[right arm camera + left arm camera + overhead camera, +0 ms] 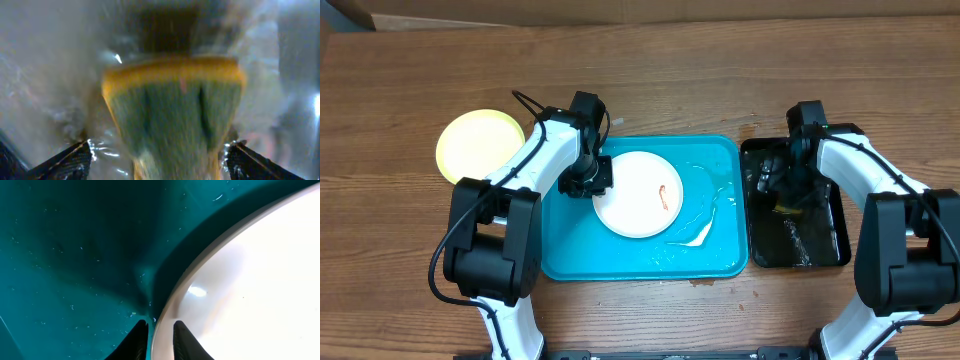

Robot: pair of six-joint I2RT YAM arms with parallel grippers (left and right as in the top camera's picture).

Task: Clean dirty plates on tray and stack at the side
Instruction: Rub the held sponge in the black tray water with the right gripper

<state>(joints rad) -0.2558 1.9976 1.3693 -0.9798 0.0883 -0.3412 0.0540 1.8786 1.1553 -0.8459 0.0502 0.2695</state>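
A white plate (638,195) with a reddish smear lies in the turquoise tray (720,160). My left gripper (592,180) is at its left rim. The left wrist view shows the plate (250,280) with its rim between the two fingers of the left gripper (159,330). A curved white edge (705,230) shows in the wet tray to the plate's right; I cannot tell what it is. A pale yellow plate (480,145) rests on the table left of the tray. My right gripper (785,190) hangs over the black tray, jaws wide apart around a yellow-green sponge (172,110).
The black tray (830,250) holds water and stands right of the turquoise tray. Water and foam lie in the turquoise tray's right half. Both arms reach in from the near edge of the wooden table (400,260). The right wrist view is blurred.
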